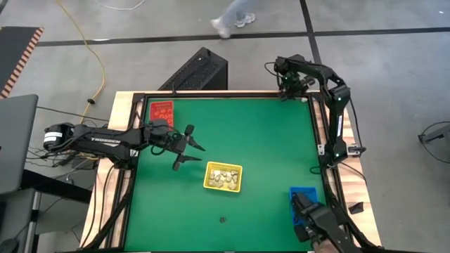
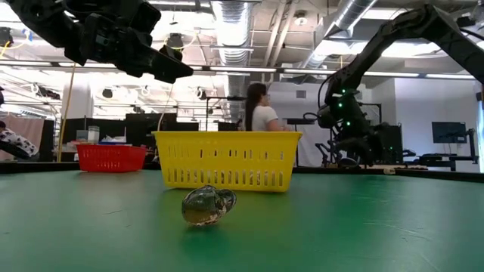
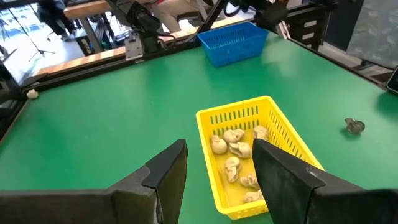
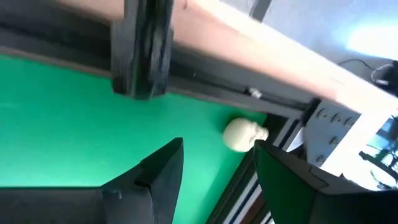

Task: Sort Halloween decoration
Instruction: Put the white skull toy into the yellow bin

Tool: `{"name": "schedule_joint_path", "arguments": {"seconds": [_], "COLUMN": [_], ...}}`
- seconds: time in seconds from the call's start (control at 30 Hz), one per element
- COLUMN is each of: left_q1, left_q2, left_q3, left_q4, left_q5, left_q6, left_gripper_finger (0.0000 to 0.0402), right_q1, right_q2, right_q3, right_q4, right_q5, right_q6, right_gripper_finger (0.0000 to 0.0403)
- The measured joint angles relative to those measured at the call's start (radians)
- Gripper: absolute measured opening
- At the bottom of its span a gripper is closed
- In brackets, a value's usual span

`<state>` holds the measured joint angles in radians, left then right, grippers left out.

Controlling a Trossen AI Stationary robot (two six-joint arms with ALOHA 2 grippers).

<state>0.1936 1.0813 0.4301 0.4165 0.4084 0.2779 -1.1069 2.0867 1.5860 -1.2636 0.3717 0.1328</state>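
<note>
Nearest the low camera, a small dark rounded trinket [image 2: 208, 207] was seen lying alone on the green table [image 1: 267, 140], in front of the yellow tray [image 1: 223, 176]. From above, that trinket [image 1: 223, 219] was found near the table's near edge, well apart from the trays. Cream-white skull trinkets [image 3: 235, 155] were heaped inside the yellow tray, which stood near the table's middle. A red tray [image 1: 161, 112] holding orange-brown pieces was placed at the far left corner, and a blue tray [image 1: 304, 197] at the near right.

The left pincer [image 1: 187, 147] was held above the table just left of the yellow tray, its fingers spread apart with nothing between them. The right pincer [image 4: 214, 180] was positioned at the far right corner, its fingers likewise parted and empty, and one cream-white skull [image 4: 245, 134] was seen lying on the green surface beside the table's frame, just ahead of it. A person [image 2: 261, 109] was visible in the room beyond.
</note>
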Motion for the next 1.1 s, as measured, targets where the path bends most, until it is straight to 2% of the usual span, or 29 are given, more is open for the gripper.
{"name": "schedule_joint_path", "arguments": {"seconds": [0.07, 0.17, 0.27, 0.5, 0.8, 0.97, 1.1], "left_q1": [0.0, 0.0, 0.0, 0.0, 0.0, 0.0, 0.0], "left_q2": [0.0, 0.0, 0.0, 0.0, 0.0, 0.0, 0.0], "left_q3": [0.0, 0.0, 0.0, 0.0, 0.0, 0.0, 0.0], "left_q4": [-0.002, -0.003, -0.01, -0.018, -0.018, -0.018, -0.018], "left_q5": [0.0, 0.0, 0.0, 0.001, 0.0, -0.002, -0.003], "left_q6": [0.008, 0.009, 0.006, 0.004, 0.005, 0.009, 0.01], "left_gripper_finger": [0.0173, 0.0173, 0.0173, 0.0173, 0.0173, 0.0173, 0.0173], "right_q1": [-0.006, -0.019, -0.03, -0.004, 0.009, 0.003, -0.002], "right_q2": [0.0, 0.002, 0.012, 0.076, 0.137, 0.138, 0.139], "right_q3": [0.014, 0.015, 0.013, 0.009, 0.012, 0.011, 0.011], "right_q4": [-0.002, -0.033, -0.04, -0.072, -0.138, -0.086, -0.021], "right_q5": [0.005, 0.069, 0.07, 0.113, 0.204, 0.191, 0.188], "right_q6": [-0.013, -0.037, -0.078, -0.184, -0.266, -0.364, -0.377], "right_gripper_finger": [0.0227, 0.0227, 0.0218, 0.0195, 0.0192, 0.0192, 0.0191]}}
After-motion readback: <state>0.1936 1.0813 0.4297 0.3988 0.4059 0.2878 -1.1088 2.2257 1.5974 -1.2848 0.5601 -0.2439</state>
